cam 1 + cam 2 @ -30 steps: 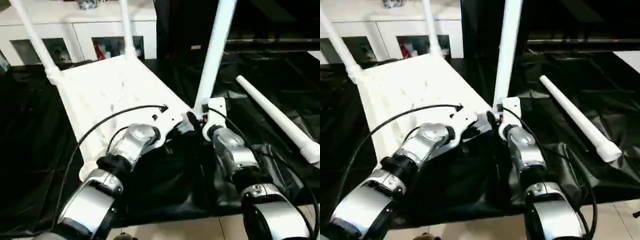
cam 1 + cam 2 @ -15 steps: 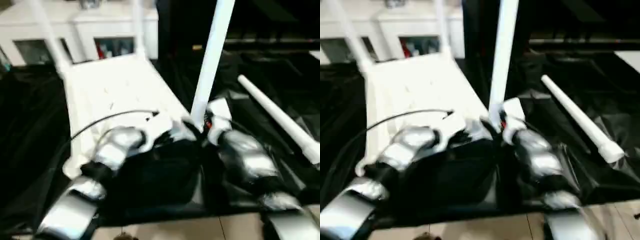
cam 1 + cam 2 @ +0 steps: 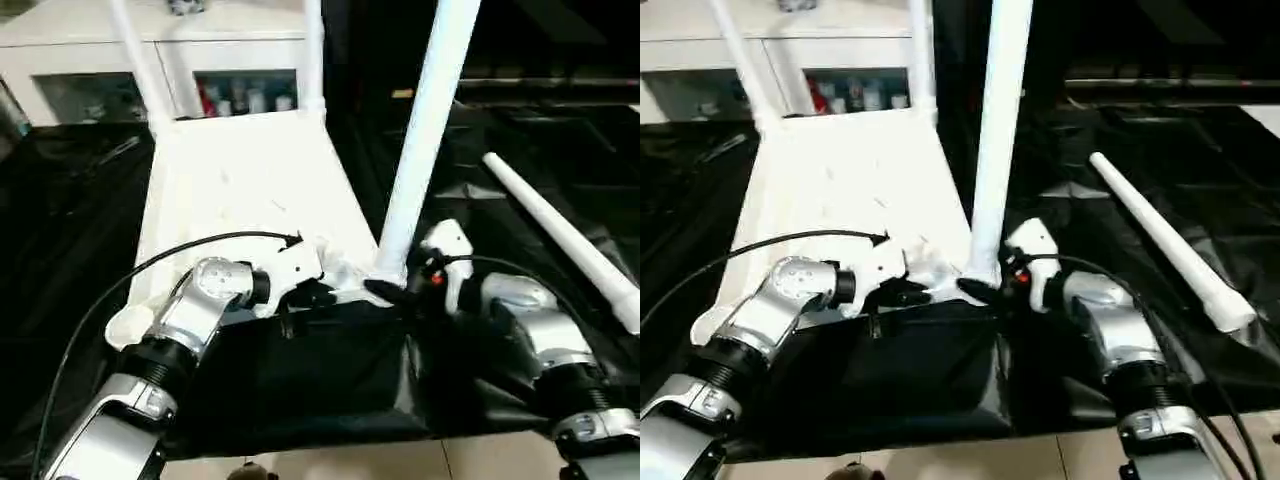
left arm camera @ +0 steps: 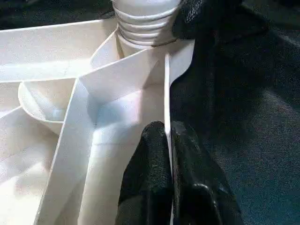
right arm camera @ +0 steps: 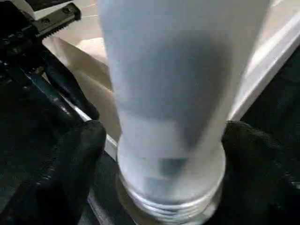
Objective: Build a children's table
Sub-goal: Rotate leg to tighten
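I have the white table (image 3: 240, 190) upside down on the black tabletop (image 3: 60, 250), three legs up, the near right leg (image 3: 425, 120) standing in its corner socket and the fourth leg (image 3: 560, 235) lying loose to the right with bare cloth around it. My left wrist view shows the left gripper (image 4: 168, 140) pinched shut on the table's near edge rib. My right gripper (image 5: 159, 140) stands wide around the leg's base, wider than a second ago, and both elbows have swung outward.
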